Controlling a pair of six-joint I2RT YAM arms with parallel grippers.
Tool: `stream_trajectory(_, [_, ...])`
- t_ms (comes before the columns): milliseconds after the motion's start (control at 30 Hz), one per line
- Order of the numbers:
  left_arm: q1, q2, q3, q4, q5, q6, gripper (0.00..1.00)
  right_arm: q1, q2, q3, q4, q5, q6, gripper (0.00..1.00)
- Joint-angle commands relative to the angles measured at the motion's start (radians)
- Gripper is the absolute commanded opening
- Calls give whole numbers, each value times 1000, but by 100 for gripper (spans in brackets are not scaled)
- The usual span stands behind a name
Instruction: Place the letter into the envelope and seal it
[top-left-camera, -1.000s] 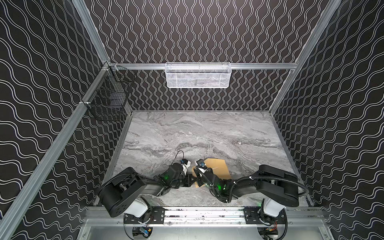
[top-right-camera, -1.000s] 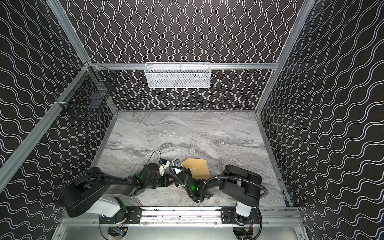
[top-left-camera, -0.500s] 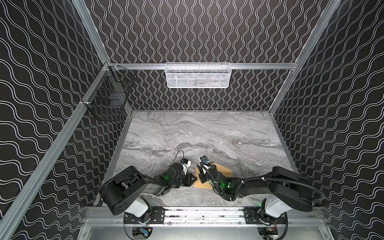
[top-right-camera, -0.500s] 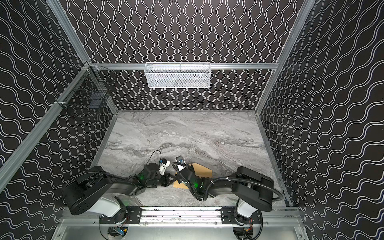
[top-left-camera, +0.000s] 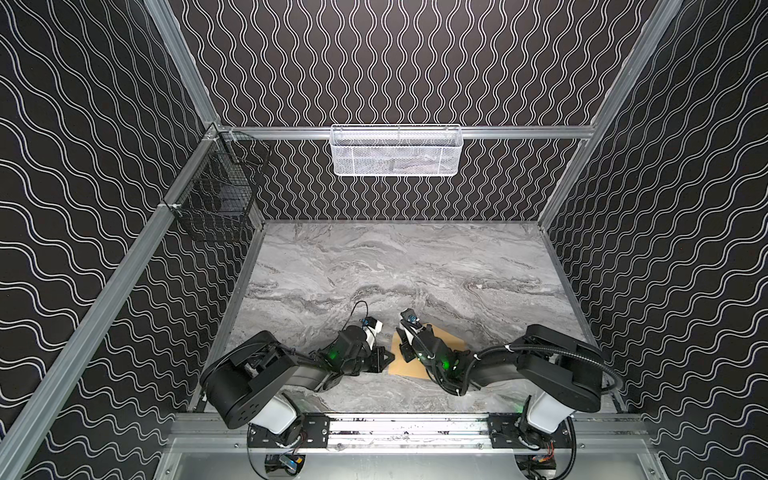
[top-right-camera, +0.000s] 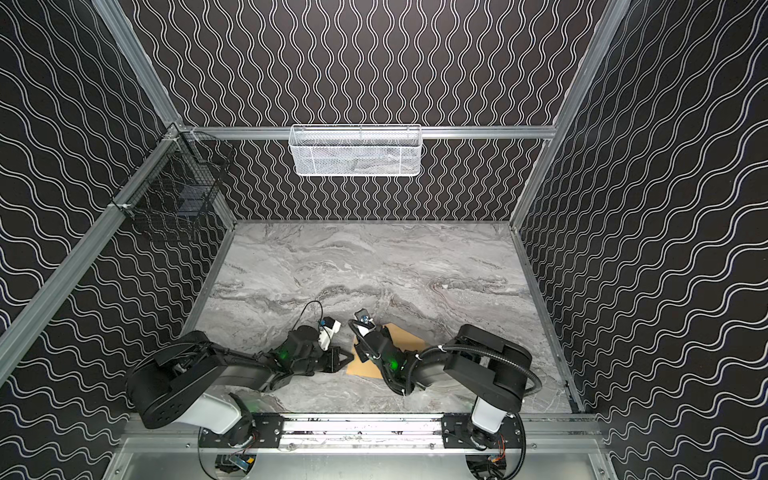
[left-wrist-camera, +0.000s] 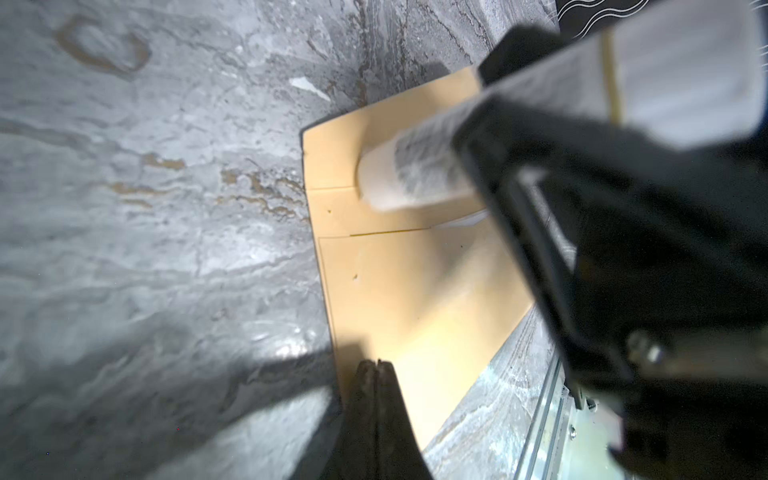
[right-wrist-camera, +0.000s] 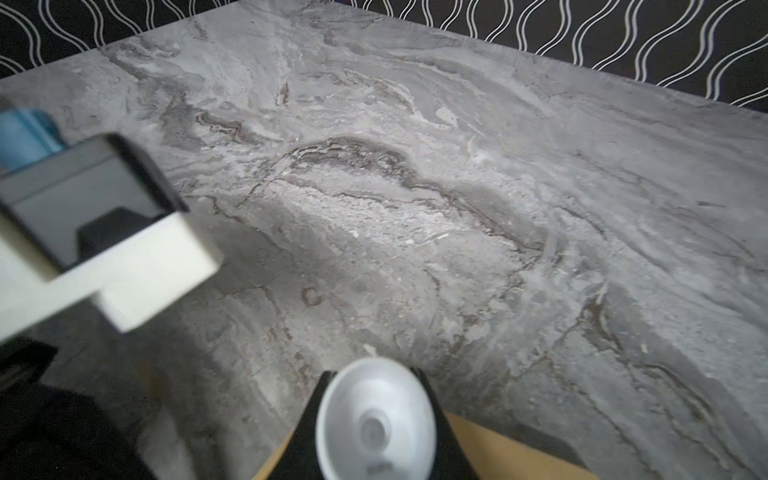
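Observation:
The tan envelope (top-left-camera: 451, 347) (top-right-camera: 409, 340) (left-wrist-camera: 399, 291) lies flat near the table's front edge, partly under the right arm. My right gripper (top-left-camera: 405, 343) (top-right-camera: 362, 338) (right-wrist-camera: 376, 415) is shut on a small white cylinder (left-wrist-camera: 411, 174) (right-wrist-camera: 374, 419), whose end lies over the envelope's far corner. My left gripper (top-left-camera: 388, 356) (top-right-camera: 348, 356) (left-wrist-camera: 377, 365) is shut, holding nothing, with its tips at the envelope's near edge. Of the letter only a thin white sliver (left-wrist-camera: 463, 220) shows, at a seam of the envelope.
The grey marble table (top-left-camera: 415, 266) stretches back beyond the arms. A white mesh basket (top-left-camera: 397, 151) hangs on the back wall and a black wire basket (top-left-camera: 216, 199) on the left wall. A metal rail (top-left-camera: 395, 428) runs along the front edge.
The right arm's gripper with the cylinder has moved a little over the envelope, at about the same height. The visible tan area now lies nearer the front. The left arm has barely moved.

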Motion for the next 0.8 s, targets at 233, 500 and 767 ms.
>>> stream_trajectory(233, [1, -165, 42, -495, -89, 66, 3, 141, -202, -58, -157, 108, 106, 0])
stream_trajectory(500, [-39, -315, 124, -597, -99, 115, 9, 220, -224, -103, -214, 211, 225, 0])
stream_trajectory(767, [-143, -184, 206, -536, -106, 164, 9, 312, -198, -60, -258, 272, 302, 0])
